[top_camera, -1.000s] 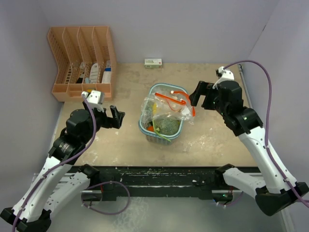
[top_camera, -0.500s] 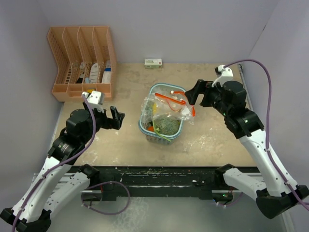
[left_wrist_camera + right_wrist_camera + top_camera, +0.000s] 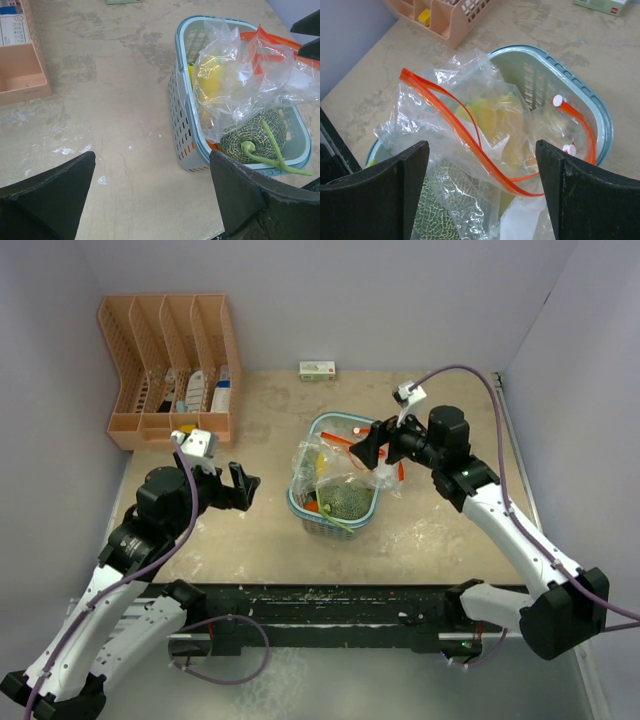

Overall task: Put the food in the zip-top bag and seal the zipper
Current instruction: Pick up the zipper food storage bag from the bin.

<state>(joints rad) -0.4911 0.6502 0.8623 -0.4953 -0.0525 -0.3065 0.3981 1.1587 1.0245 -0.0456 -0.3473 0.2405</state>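
Right gripper (image 3: 366,447) has swung in from the right and now hangs over the far right part of the light blue basket (image 3: 298,502). Its jaws stand apart with nothing between them, just above the orange zipper (image 3: 454,116) of the zip-top bag (image 3: 470,90). Left gripper (image 3: 241,485) keeps its earlier place left of the basket, jaws spread and empty.

Note that the bag lies crumpled on top of the food in the basket, with its zipper tracks apart. You see the netted green head (image 3: 255,131) at the near end and a rounded yellow item (image 3: 212,82) through the plastic. Whether either sits inside the bag cannot be told. The orange fruit (image 3: 213,146) is mostly hidden.

A peach organizer (image 3: 170,355) and a small box (image 3: 317,370) stand at the far edge, well apart from the basket.
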